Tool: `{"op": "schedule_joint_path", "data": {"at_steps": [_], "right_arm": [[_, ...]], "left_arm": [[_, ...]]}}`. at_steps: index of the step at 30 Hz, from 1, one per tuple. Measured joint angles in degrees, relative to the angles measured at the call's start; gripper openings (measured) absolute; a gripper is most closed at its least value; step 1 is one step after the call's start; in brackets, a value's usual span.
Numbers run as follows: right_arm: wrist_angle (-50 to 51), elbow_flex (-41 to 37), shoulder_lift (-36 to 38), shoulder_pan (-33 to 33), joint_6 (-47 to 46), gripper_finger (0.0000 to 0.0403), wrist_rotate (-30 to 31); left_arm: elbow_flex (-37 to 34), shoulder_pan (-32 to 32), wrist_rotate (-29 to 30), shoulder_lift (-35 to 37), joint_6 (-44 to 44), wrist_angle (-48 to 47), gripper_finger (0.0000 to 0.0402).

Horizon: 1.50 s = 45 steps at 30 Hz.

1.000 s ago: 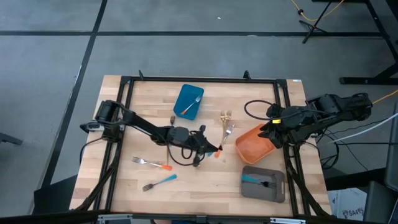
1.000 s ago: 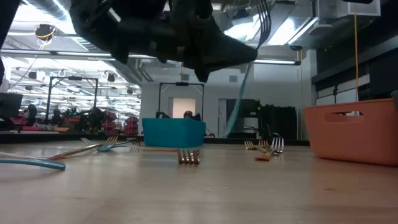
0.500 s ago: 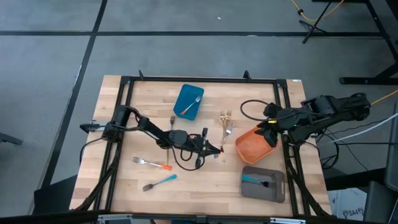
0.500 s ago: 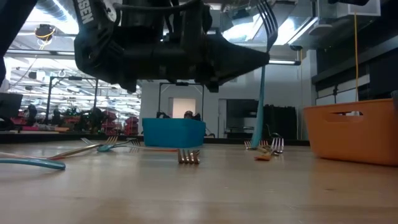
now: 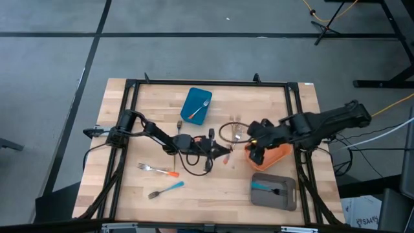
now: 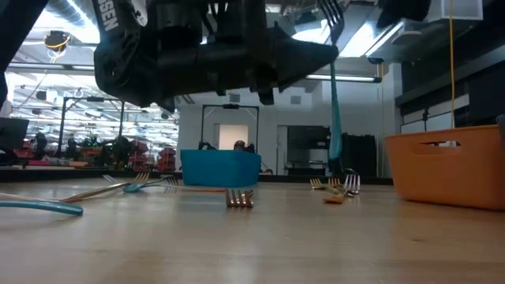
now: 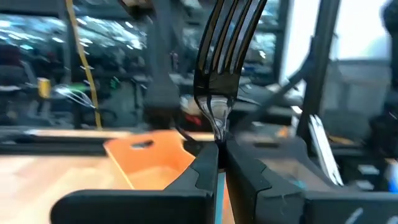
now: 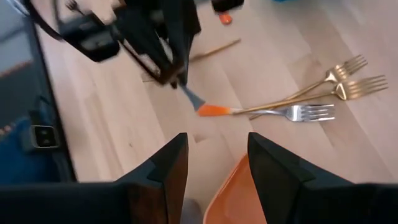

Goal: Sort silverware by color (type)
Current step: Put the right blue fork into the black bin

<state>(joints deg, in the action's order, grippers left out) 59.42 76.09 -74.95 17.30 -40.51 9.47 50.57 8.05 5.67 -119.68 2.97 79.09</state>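
mid-carry: a blue-handled fork [image 6: 334,95] hangs in the left gripper [image 7: 217,163], lifted over the table's middle.

your left gripper pinches the fork by its handle, tines up. your right gripper [image 8: 214,168] hovers spread and empty beside the orange bin [image 5: 272,155], above the loose forks [image 8: 311,99]. next, judge a bin for blue handles: one already lies in the grey tray [image 5: 275,191], an orange one in the blue bin [image 5: 196,105].

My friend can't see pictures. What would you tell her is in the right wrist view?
The right gripper, fingers open, hangs over a wooden table at the orange bin's rim. Ahead, the left gripper holds a blue-handled fork above an orange-handled fork and two gold forks.
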Motion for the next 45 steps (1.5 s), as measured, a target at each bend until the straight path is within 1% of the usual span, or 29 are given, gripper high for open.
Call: {"op": "schedule_joint_path", "data": {"at_steps": [3, 8, 14, 19, 27, 32, 39, 45], "right_arm": [[-0.23, 0.00, -2.34, 0.02, 0.00, 0.0156, 0.16], [-1.69, 0.00, -4.21, 0.00, -0.02, 0.0156, 3.48], [-3.49, 0.00, -4.48, 0.00, 0.48, 0.0156, 8.08], [-4.45, 0.00, -4.48, 0.00, 2.95, 0.0156, 10.20], [-8.20, 0.00, -4.48, 0.01, 4.85, 0.0156, 8.98], [-11.79, 0.00, -4.54, 0.00, 6.62, 0.0156, 9.23], [-13.15, 0.00, -6.93, 0.00, 8.05, 0.0156, 11.71], [-13.22, 0.00, -9.35, 0.00, 9.43, 0.0156, 15.97]], "left_arm": [[0.00, -0.02, 3.17, -0.01, 0.02, 3.50, 0.0015], [0.00, -0.02, 6.54, 0.00, -0.05, 10.38, 0.0015], [0.07, -0.02, 10.46, 1.28, 0.01, 10.65, 0.0015], [0.67, -0.02, 10.52, 1.88, -0.05, 10.61, 0.0015], [1.20, -0.04, 10.24, 2.09, -0.07, 10.72, 0.0015], [1.25, -0.04, 10.30, 2.10, -0.10, 10.71, 0.0015], [2.78, -0.04, 9.79, 2.08, -0.12, 10.67, 0.0015], [3.67, -0.04, 9.71, 2.08, -0.12, 10.60, 0.0015]]}}
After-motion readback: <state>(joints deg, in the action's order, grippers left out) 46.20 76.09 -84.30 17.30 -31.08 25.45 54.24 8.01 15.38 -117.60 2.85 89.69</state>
